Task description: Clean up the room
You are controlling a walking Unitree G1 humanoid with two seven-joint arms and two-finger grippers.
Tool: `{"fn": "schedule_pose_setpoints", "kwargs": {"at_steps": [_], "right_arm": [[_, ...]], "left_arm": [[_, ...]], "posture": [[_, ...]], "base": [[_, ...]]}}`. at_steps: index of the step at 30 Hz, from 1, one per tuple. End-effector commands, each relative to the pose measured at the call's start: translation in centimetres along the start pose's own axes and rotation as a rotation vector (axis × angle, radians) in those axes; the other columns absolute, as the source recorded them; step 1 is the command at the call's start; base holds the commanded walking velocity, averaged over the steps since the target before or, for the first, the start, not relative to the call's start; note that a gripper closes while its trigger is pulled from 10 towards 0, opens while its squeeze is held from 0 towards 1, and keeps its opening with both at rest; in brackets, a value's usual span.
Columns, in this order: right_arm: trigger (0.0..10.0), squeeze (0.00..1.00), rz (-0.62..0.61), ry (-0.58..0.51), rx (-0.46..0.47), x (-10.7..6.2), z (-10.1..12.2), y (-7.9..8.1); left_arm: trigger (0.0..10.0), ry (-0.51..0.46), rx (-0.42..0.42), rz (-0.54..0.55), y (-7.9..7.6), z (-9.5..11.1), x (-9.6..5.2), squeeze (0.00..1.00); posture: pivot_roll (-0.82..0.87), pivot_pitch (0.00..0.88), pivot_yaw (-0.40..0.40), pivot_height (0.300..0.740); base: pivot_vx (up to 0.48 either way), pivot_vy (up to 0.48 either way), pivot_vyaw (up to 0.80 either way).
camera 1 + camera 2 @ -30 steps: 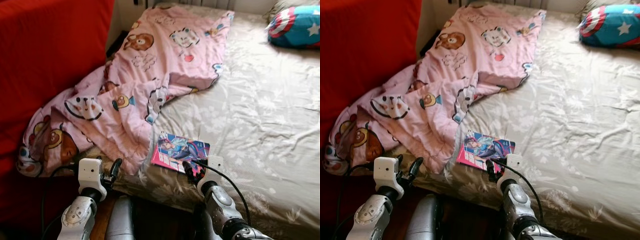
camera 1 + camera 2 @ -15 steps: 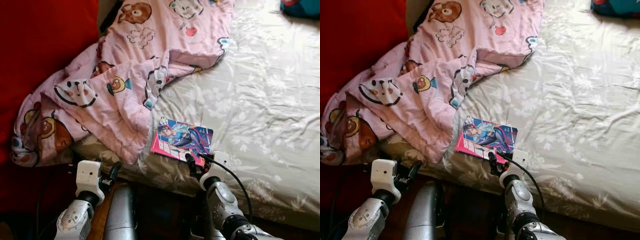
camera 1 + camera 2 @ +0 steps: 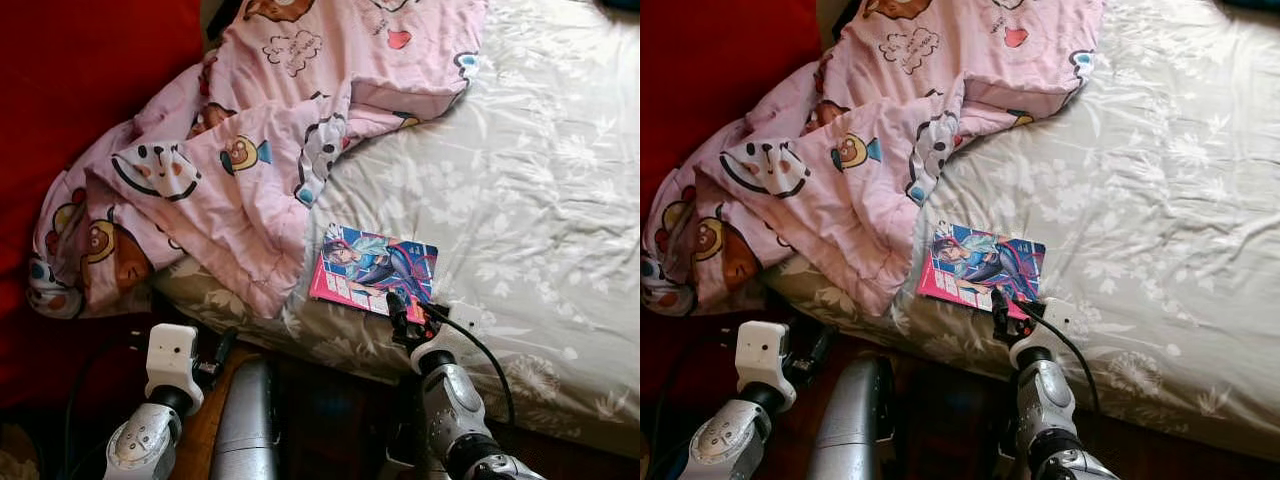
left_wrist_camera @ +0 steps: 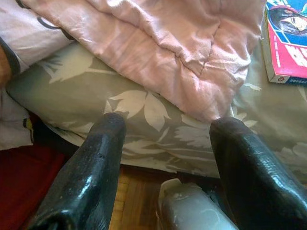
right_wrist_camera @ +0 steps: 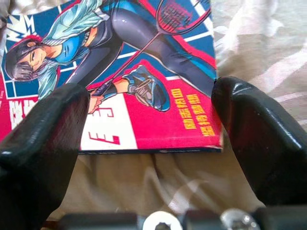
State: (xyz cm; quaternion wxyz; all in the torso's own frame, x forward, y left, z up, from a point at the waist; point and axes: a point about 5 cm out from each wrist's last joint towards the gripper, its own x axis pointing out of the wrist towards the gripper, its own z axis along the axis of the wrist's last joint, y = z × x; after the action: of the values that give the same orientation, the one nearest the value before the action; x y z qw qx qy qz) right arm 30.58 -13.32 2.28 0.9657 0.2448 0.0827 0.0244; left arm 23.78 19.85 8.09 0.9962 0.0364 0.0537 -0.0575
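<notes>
Though thin and light, the comic book (image 3: 373,271) lying flat near the front edge of the bed (image 3: 520,190) looks stiff enough to lift by its near edge; its glossy cover may slip. From the head camera, the right gripper (image 3: 398,312) hovers at that edge, a pink blanket (image 3: 250,160) is heaped toward the bed's left front corner, and a red sofa (image 3: 70,90) stands beside. The left wrist camera shows the left gripper (image 4: 165,158), fingers spread, below the mattress edge above wooden floor (image 4: 134,201). The right wrist camera shows black fingers (image 5: 259,139) spread wide, flanking the book's lower corner, the soft sheet giving underneath.
</notes>
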Motion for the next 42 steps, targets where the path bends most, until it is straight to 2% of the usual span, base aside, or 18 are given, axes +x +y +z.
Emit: {"fn": "schedule_pose_setpoints", "kwargs": {"at_steps": [1, 7, 13, 16, 19, 25, 31, 35, 42], "right_arm": [[10.0, 0.00, -0.025, 0.011, 0.022, -0.8, -0.9, -0.6], [10.0, 0.00, -0.043, 0.008, 0.033, -1.1, -1.1, -1.1], [10.0, 0.00, -0.042, 0.054, 0.055, -1.4, -1.7, -1.2], [10.0, 0.00, -0.030, 0.070, 0.102, -1.4, -2.0, -1.1], [10.0, 0.00, -0.041, 0.113, 0.288, -1.7, -2.9, -1.4], [10.0, 0.00, -0.060, 0.196, 0.531, -3.2, -4.8, -2.4], [10.0, 0.00, -0.016, 0.193, 0.582, -3.3, -4.8, -2.4], [10.0, 0.00, 0.019, 0.141, 0.666, -2.2, -3.6, -1.8], [10.0, 0.00, 0.063, 0.127, 0.690, -0.9, -2.6, -0.2]], "left_arm": [[10.0, 0.029, 0.006, 0.012, 0.3, -0.5, -0.5, 0.00], [10.0, 0.027, 0.008, 0.007, 0.3, -0.5, -0.4, 0.00], [10.0, 0.028, 0.010, 0.005, 0.3, -0.4, -0.5, 0.00], [10.0, 0.028, 0.013, 0.005, 0.4, -0.3, -0.6, 0.00], [10.0, 0.033, 0.021, -0.002, 0.3, -0.4, -0.7, 0.00], [10.0, 0.028, 0.027, -0.008, 0.2, -0.1, -0.9, 0.00], [10.0, 0.029, 0.038, 0.003, 0.5, 0.0, -1.4, 0.00], [10.0, 0.029, 0.043, 0.008, 0.6, 0.2, -2.1, 0.00], [10.0, 0.048, 0.047, 0.018, 0.7, 0.1, -3.0, 0.00]], "posture": [[0.22, 0.388, 0.033, 0.607], [0.22, 0.385, 0.038, 0.607], [0.23, 0.389, 0.042, 0.607], [0.24, 0.393, 0.046, 0.607], [0.24, 0.392, 0.045, 0.607], [0.27, 0.396, 0.047, 0.607], [0.29, 0.404, 0.046, 0.607], [0.30, 0.417, 0.048, 0.607], [0.32, 0.431, 0.049, 0.607]], "base": [[0.000, 0.000, 0.00], [0.000, 0.000, 0.00], [0.000, 0.000, 0.00], [0.000, 0.000, 0.00], [0.000, 0.000, 0.00], [0.000, 0.000, 0.00], [0.000, 0.000, 0.00], [0.000, 0.000, 0.00], [0.000, 0.000, 0.00]]}}
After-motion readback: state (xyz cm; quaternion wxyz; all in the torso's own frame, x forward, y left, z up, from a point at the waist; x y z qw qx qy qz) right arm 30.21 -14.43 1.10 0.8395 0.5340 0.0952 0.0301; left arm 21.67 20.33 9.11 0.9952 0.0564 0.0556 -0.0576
